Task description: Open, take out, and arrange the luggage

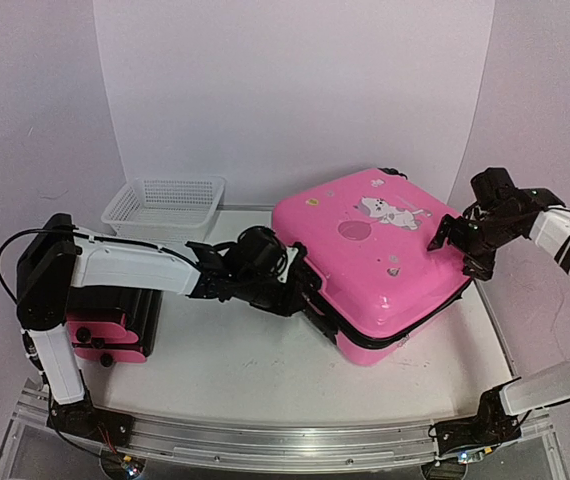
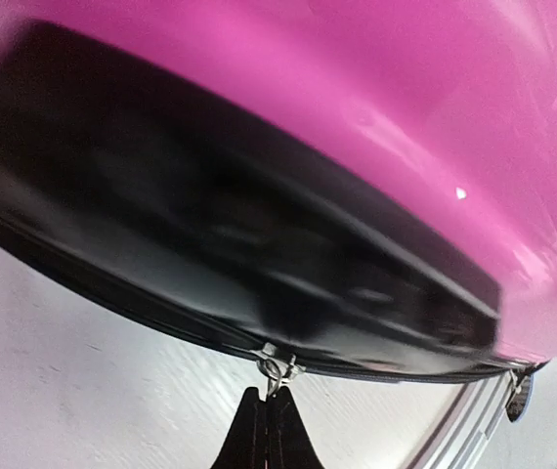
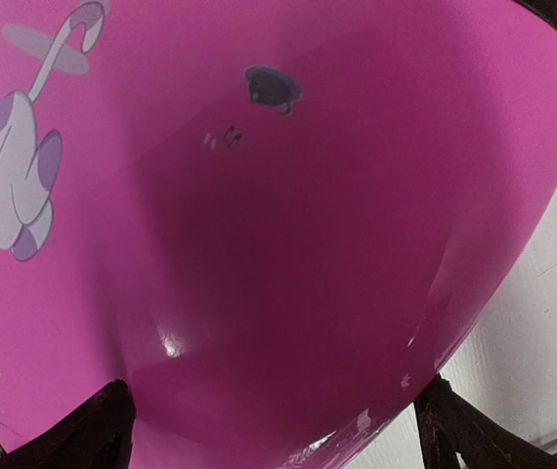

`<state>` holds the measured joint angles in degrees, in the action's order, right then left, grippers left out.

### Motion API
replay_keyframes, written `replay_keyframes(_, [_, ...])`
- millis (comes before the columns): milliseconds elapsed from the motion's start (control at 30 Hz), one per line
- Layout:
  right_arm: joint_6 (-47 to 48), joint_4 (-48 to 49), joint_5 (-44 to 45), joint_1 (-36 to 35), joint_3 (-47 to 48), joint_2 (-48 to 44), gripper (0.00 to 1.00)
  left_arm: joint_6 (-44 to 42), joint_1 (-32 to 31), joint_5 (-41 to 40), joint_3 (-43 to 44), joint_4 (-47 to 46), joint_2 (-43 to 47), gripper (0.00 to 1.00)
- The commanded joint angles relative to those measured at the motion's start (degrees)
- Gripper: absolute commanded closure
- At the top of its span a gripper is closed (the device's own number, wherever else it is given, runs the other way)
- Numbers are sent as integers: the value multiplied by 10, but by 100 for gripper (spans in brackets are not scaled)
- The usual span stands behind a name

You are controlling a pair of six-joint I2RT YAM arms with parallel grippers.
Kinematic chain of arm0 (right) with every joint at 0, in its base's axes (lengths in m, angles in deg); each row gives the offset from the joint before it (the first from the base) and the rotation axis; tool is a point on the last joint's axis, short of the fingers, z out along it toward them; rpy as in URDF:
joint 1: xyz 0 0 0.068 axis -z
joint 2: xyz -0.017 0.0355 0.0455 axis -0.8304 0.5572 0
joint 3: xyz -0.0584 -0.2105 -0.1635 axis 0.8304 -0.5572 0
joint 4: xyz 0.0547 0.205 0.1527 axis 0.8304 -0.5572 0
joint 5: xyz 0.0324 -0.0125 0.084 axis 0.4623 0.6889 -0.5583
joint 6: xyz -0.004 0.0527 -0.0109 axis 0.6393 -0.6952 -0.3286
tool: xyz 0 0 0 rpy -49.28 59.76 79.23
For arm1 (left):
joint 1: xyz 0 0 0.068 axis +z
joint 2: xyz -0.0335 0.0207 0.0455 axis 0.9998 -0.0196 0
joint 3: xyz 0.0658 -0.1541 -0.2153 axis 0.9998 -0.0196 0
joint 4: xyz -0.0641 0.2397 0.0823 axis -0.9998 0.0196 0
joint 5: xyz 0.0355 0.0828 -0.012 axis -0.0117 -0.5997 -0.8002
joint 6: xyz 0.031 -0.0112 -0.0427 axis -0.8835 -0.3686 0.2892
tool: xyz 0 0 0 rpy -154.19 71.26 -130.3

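Left wrist view, my left hand [image 2: 267, 401] was pinched shut on the zipper pull [image 2: 277, 365] of the pink luggage [image 2: 357, 107], my right hand [image 3: 274, 396] stood wide open against its shell.

Suitcase [image 1: 370, 255]: hard pink plastic shell, smooth, high gloss, light glints on curves. Stickers [image 1: 390, 212]: flat, duller than shell. Zipper trim [image 2: 161, 234]: black, slight sheen. Zipper pull [image 2: 277, 364]: bright metal. Basket [image 1: 165, 205], far left: white plastic mesh. Table [image 1: 235, 350]: white, matt, faintly scuffed. Rail [image 1: 265, 440], near edge: brushed metal. Backdrop [image 1: 295, 90]: plain white, matt.
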<state>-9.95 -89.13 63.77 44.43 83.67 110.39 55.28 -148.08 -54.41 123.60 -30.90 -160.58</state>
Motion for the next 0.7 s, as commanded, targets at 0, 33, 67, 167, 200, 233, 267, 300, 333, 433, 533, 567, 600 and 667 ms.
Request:
replay_keyframes(0, [31, 4, 110, 38, -32, 51, 2, -22, 102, -54, -37, -11, 71, 100])
replay_keyframes(33, [37, 11, 109, 45, -38, 54, 2, -35, 123, -60, -39, -8, 72, 100])
replay_keyframes(67, [43, 17, 110, 48, -42, 58, 2, -45, 145, -62, -34, -1, 70, 100])
replay_keyframes(167, [82, 22, 109, 50, -36, 78, 2, -63, 202, -37, 0, 11, 51, 100])
replay_keyframes(200, [105, 22, 102, 50, -33, 84, 2, -79, 210, -37, 18, 11, 41, 100])
replay_keyframes(233, [126, 18, 95, 47, -29, 88, 2, -100, 213, -41, 37, 12, 30, 100])
replay_keyframes(267, [141, 5, 99, 43, -21, 93, 2, -115, 214, -48, 55, 14, 21, 100])
replay_keyframes(300, [149, -10, 101, 39, -12, 97, 2, -124, 215, -48, 69, 14, 15, 100])
replay_keyframes(333, [153, -15, 81, 38, -6, 101, 2, -129, 215, -37, 80, 13, 12, 100])
replay_keyframes(433, [139, -5, -23, 38, 4, 111, 2, -116, 208, 4, 81, 11, 9, 100])
replay_keyframes(533, [106, 16, -51, 38, 13, 111, 2, -113, 186, 19, 37, 9, 38, 100])
replay_keyframes(567, [104, 19, -53, 38, 19, 112, 2, -116, 181, 23, 14, 4, 58, 98])
replay_keyframes(600, [106, 20, -53, 38, 25, 113, 2, -118, 178, 30, -18, -10, 77, 84])
replay_keyframes(667, [115, 20, -56, 38, 37, 117, 2, -119, 177, 63, -83, -56, 117, 55])
